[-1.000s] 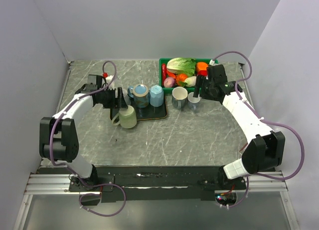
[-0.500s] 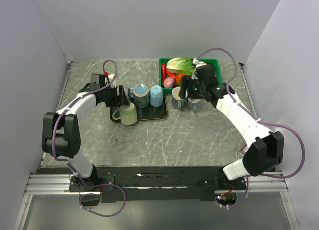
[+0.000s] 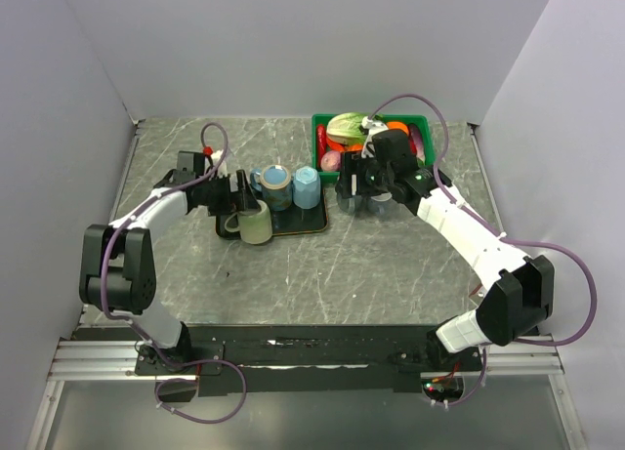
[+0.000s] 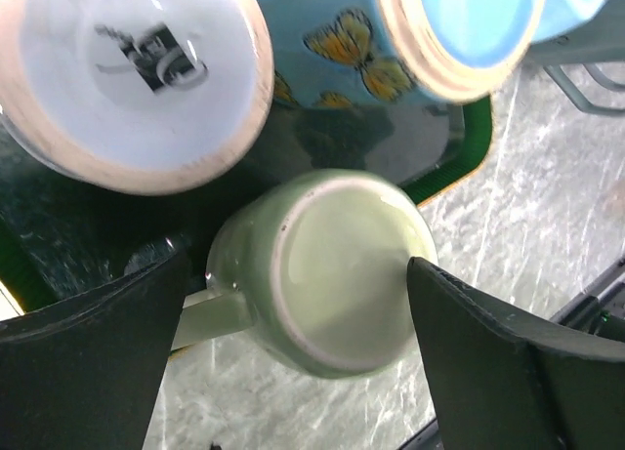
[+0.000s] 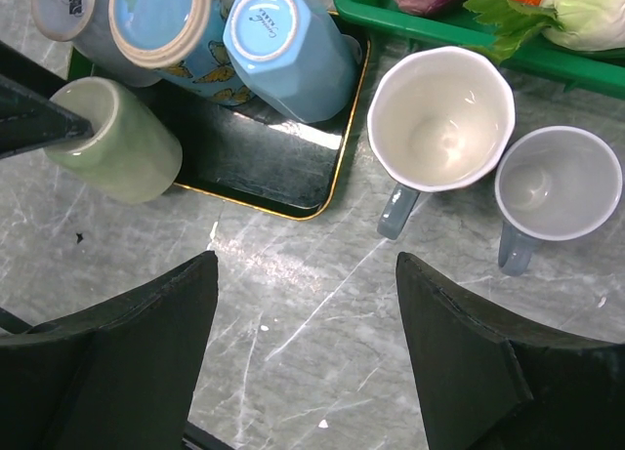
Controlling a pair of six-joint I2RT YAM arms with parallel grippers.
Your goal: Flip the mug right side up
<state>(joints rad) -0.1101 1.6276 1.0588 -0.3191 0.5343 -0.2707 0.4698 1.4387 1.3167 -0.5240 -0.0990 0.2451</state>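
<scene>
The task is at an early stage: the green mug (image 4: 342,284) stands base-up, with its foot ring facing the left wrist camera and its handle pointing to one side. It sits at the near corner of the dark tray (image 5: 264,162), and appears to rest partly over the tray rim and partly over the worktop (image 5: 312,362). The left tool (image 4: 298,269) is spread wide with one finger on each side of the mug. It brackets the mug but does not pinch it. The right tool (image 5: 308,265) is also spread and holds nothing; it hovers over bare worktop near the tray's right edge. Three further mugs on the tray are also base-up. A white-lined mug (image 5: 441,118) and a grey mug (image 5: 557,182) stand opening-up on the worktop, just beside the tray. The whole inversion sequence remains to be done: close on the green mug, lift it, rotate it until the opening faces up, and set it down.
</scene>
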